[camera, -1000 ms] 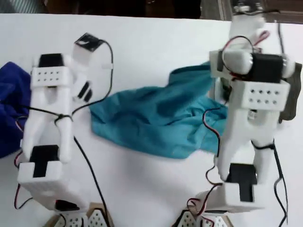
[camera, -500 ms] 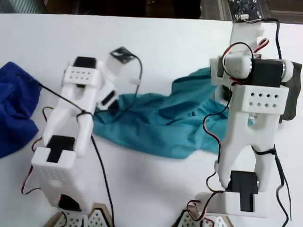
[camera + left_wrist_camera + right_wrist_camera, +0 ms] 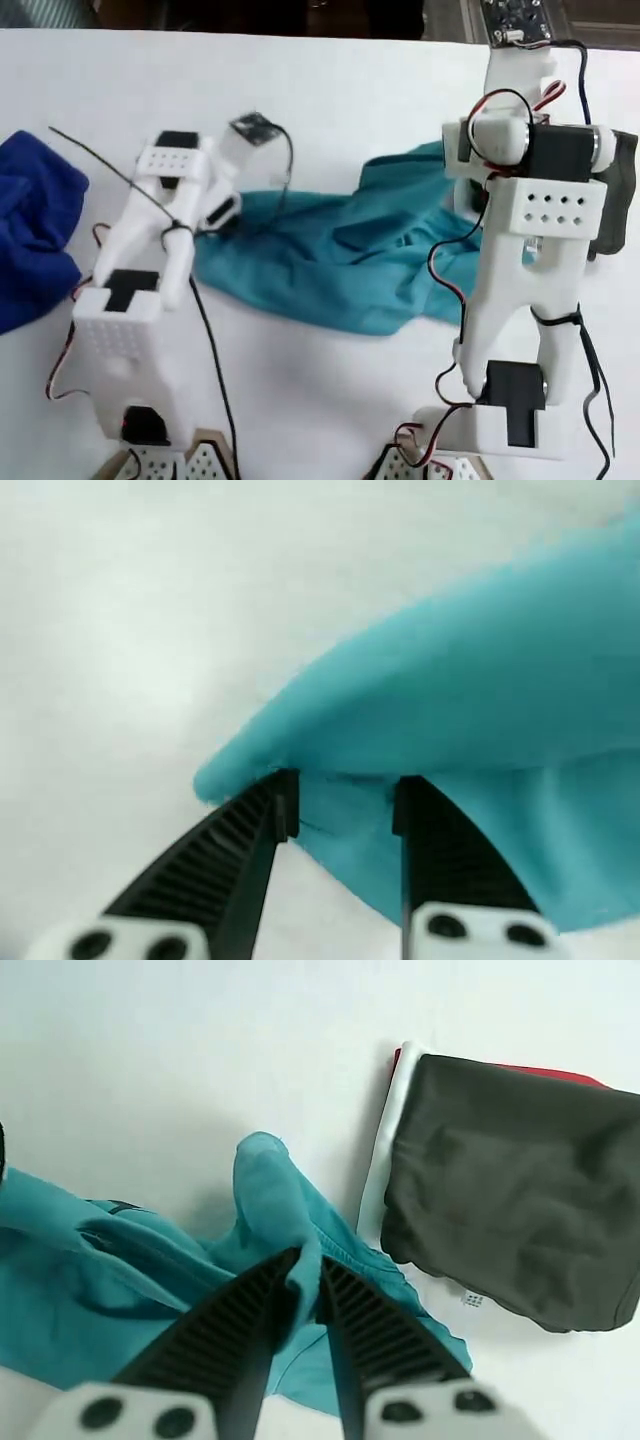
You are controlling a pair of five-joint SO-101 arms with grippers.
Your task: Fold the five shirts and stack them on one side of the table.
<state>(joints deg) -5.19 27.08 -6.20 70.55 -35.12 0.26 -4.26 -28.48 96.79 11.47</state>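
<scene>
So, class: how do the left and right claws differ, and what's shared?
The left claw is open, tips at the teal shirt's corner; the right claw is shut on a fold. The left claw is far from the folded grey shirt; the right claw is beside it. Both are at the teal shirt.

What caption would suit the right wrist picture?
Right gripper pinching a crumpled teal shirt beside a folded dark grey shirt.
</scene>
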